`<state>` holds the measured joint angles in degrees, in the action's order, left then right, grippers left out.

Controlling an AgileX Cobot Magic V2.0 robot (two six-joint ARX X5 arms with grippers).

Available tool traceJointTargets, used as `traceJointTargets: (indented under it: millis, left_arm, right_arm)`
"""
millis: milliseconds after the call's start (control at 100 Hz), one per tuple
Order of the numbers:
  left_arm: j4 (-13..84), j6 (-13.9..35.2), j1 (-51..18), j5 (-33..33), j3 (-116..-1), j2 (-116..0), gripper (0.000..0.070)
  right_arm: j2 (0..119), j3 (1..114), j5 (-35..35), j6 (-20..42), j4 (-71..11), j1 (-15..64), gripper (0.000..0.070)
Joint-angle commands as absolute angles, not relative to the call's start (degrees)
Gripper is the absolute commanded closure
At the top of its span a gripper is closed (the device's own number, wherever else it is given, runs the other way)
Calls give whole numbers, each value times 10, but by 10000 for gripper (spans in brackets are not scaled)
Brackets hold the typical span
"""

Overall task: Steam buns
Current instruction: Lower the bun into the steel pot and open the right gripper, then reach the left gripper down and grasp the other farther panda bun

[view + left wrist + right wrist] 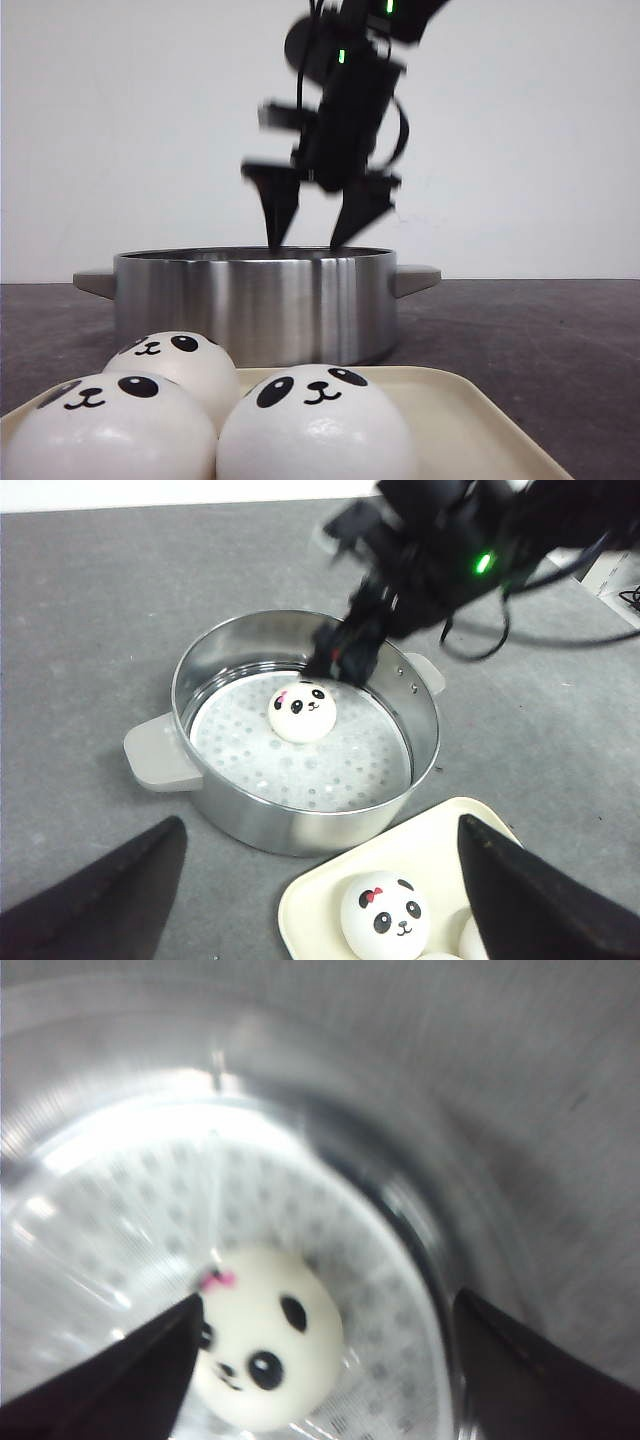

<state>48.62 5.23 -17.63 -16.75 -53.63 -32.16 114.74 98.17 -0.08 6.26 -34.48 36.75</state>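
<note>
Right gripper: jaws spread, empty, tips at the rim of the round steel pot.
Bun in pot: white panda-faced dome rested on the perforated insert, below the fingers.
Left gripper: jaws spread, holding nothing.
Cream tray: held three more panda buns.

One round white squishy bun with a black panda face and a small pink bow sits upright on the perforated steamer plate inside the shiny steel pot, face up, free of any grip. Three more white panda-faced buns rest close together on the cream plastic tray just beside the pot, faces upward.
</note>
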Motion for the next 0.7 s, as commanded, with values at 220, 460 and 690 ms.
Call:
traceJointTargets:
  millis: [220, 460, 690]
  left_arm:
    - [502, 147, -215, -217, -543, -445, 184]
    - [508, 183, -301, -206, -543, -591, 101]
    - [487, 194, -368, -175, -543, -738, 103]
  right_arm:
    - [947, 1040, 2, 50, -357, 435, 700]
    - [780, 1040, 81, 36, -397, 512, 700]
    - [677, 1040, 161, 37, -431, 552, 700]
